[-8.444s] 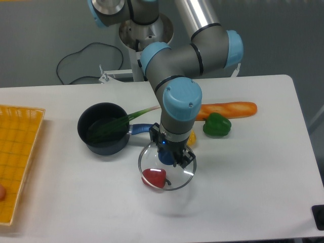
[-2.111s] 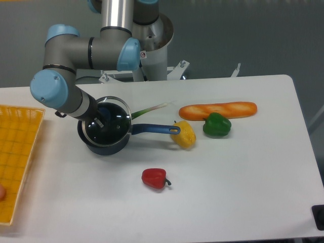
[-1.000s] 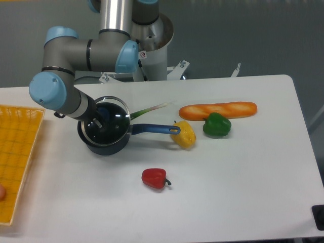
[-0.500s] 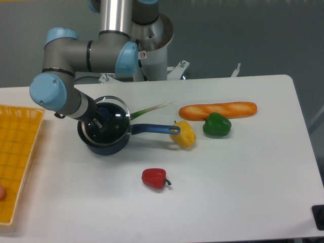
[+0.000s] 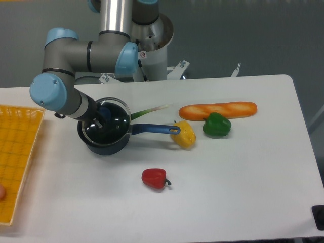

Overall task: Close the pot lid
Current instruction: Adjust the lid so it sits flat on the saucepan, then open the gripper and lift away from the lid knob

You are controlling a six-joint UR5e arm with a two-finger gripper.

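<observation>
gripper (image 5: 99, 117) opening at lid (image 5: 107, 120) knob, left-centre of frame | lid sat tilted over pot (image 5: 104, 132), far rim high (seating unclear) | risk: releasing then, lid could slide off; leek (image 5: 148, 109) at rim might block it

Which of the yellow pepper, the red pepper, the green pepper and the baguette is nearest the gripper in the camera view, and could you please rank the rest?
Measured from the gripper over the pot:
1. Yellow pepper, at the tip of the pot's handle.
2. Red pepper, toward the table's front; close to the yellow one's distance.
3. Green pepper, further right.
4. Baguette, just behind it; too close to call.
</observation>
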